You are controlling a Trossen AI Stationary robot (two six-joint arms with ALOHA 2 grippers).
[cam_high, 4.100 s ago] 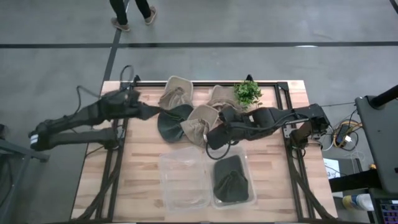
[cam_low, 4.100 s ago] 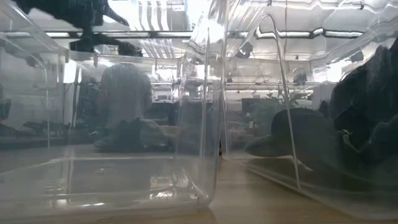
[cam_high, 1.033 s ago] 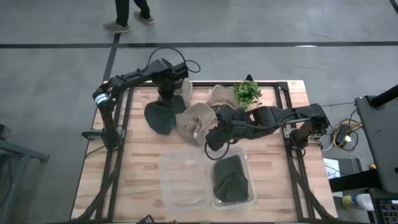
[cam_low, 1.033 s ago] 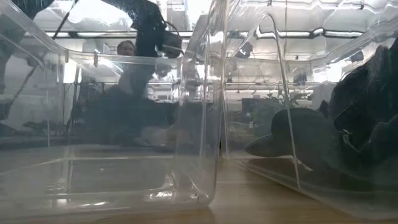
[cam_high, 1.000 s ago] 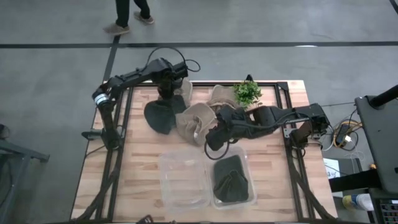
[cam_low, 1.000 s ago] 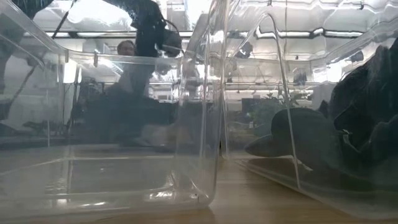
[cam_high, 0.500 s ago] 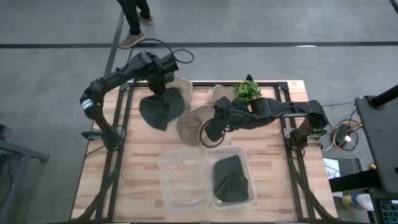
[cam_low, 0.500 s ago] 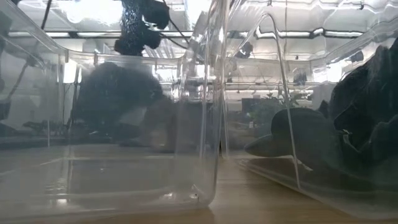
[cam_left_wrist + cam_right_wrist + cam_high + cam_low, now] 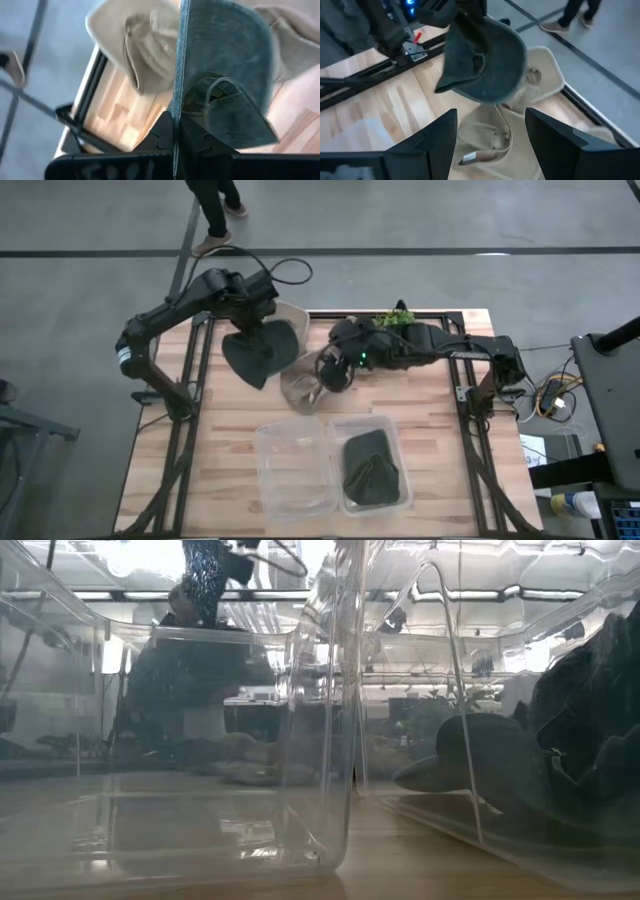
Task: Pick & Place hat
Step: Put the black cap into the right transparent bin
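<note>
A dark green hat (image 9: 258,352) hangs from my left gripper (image 9: 262,305), which is shut on it over the table's far left part. The low view shows the hat (image 9: 190,680) through the clear bin walls. One beige hat (image 9: 292,315) lies at the far edge behind the dark green hat. Another beige hat (image 9: 490,132) lies crumpled on the wood under my right gripper (image 9: 490,150), which hovers open above it. A second dark hat (image 9: 372,465) lies in the right-hand clear bin (image 9: 392,430). My left gripper pinches the dark green hat's upper edge (image 9: 178,107) between its two shut fingers, which come from above and point down. The hat hangs below the fingers with its inside turned toward the wrist camera and its brim (image 9: 442,85) lowest, clear of the table.
Two clear bins stand side by side near the front edge; the left bin (image 9: 297,470) holds nothing. A small green plant (image 9: 400,322) stands at the far edge beside the right arm. A person's legs (image 9: 215,210) are on the floor beyond the table.
My left gripper has risen and gone a little toward the table's far left, and has closed; the dark green hat has come off the wood and now hangs clear. My right gripper, still open, has moved toward the far edge over the beige hat.
</note>
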